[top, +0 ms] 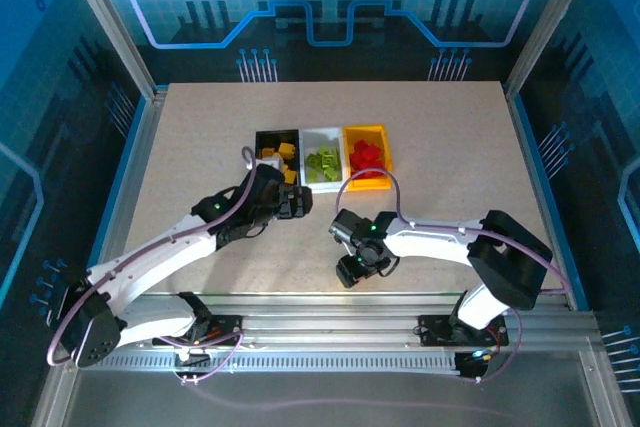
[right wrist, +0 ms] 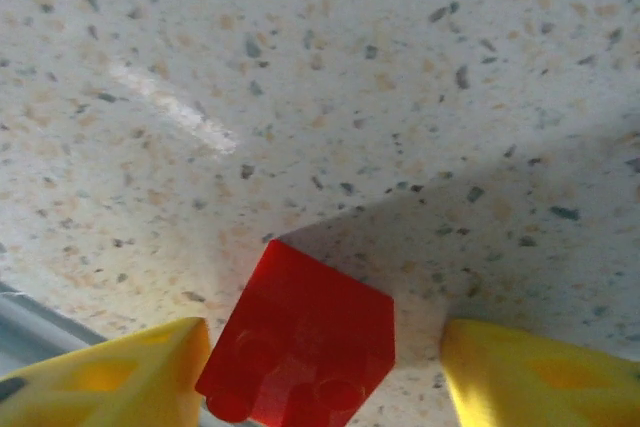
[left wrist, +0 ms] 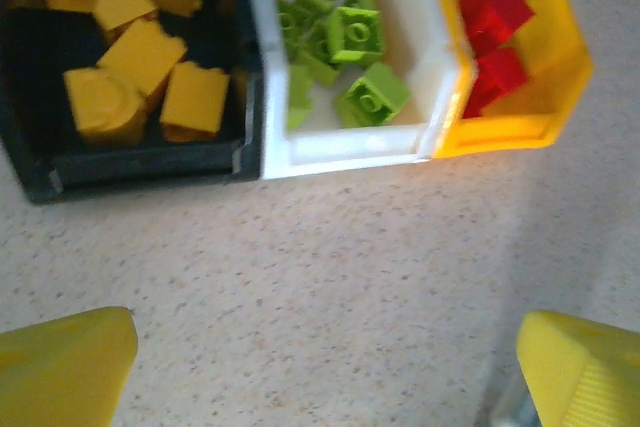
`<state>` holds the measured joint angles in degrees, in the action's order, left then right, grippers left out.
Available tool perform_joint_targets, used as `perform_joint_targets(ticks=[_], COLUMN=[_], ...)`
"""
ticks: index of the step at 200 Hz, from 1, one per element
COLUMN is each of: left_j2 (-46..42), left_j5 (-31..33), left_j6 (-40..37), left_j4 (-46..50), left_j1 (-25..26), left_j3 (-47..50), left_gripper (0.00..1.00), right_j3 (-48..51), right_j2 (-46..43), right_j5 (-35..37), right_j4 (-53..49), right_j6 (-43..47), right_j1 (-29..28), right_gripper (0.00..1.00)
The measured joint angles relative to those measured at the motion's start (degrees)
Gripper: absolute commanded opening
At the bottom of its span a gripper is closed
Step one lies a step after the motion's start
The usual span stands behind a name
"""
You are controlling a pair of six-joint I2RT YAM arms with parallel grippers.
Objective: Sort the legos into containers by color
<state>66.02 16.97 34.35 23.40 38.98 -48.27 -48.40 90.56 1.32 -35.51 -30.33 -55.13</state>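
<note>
A red lego [right wrist: 305, 332] lies on the table between the fingers of my right gripper [right wrist: 325, 367], which is open. The left finger is almost against the lego and a gap shows at the right finger. From above, my right gripper [top: 350, 269] points down near the table's front. My left gripper [left wrist: 330, 347] is open and holds nothing, just in front of the bins. The black container [left wrist: 140, 167] holds yellow-orange legos [left wrist: 140, 57]. The white container [left wrist: 340, 152] holds lime green legos [left wrist: 355, 37]. The yellow-orange container [left wrist: 520, 127] holds red legos [left wrist: 495, 22].
The three bins stand side by side at the table's middle: black [top: 264, 137], white [top: 322, 133], yellow-orange [top: 367, 131]. My left gripper [top: 298, 202] sits close to the black and white bins. Speckled tabletop [top: 450, 147] surrounds them; a metal rail [top: 330, 322] runs along the front.
</note>
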Motion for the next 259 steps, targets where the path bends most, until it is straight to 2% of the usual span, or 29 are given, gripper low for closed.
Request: perform_joint_targets(ticks=[22,64,106,138,166,190,210,259], left_j2=[-2.7,-4.0,-4.5,-4.5,-4.5,-4.5,-4.6,-5.2], left_j5=[1.5,3.2,3.5,3.4,3.4,3.3,3.1,2.3], left_j6=[1.7,3.3,3.9,5.4,6.7,7.6,7.8,7.8], left_j4=[0.8,2.0,2.0,1.9,1.8,2.0,2.0,2.0], left_j1=[-0.1,-0.2,-0.2,-0.2,-0.2,-0.2,-0.2,-0.2], left_j3=[2.8,3.7,6.8,8.9,10.6,11.2,11.2,11.2], left_gripper=[0.99,0.99,0.99,0.99,0.99,0.99,0.99,0.99], right_j3=[-0.7,-1.3,-1.6,-5.7,-11.7,-17.8,-24.8,-40.9], right_j2=[0.9,0.9,-4.2,-12.0,-12.7,-8.5,-0.3,18.5], right_j5=[1.8,3.4,7.2,9.3,9.8,10.1,10.4,12.2], right_j4=[-1.3,-2.4,-1.3,-0.9,0.8,2.7,3.9,2.6], right_j6=[-0.3,-0.8,-0.4,0.7,1.0,0.9,0.5,0.6], right_j1=[-0.1,-0.3,1.5,8.4,15.3,20.3,23.6,27.1], right_gripper=[0.41,0.29,0.28,0.28,0.29,0.3,0.31,0.38])
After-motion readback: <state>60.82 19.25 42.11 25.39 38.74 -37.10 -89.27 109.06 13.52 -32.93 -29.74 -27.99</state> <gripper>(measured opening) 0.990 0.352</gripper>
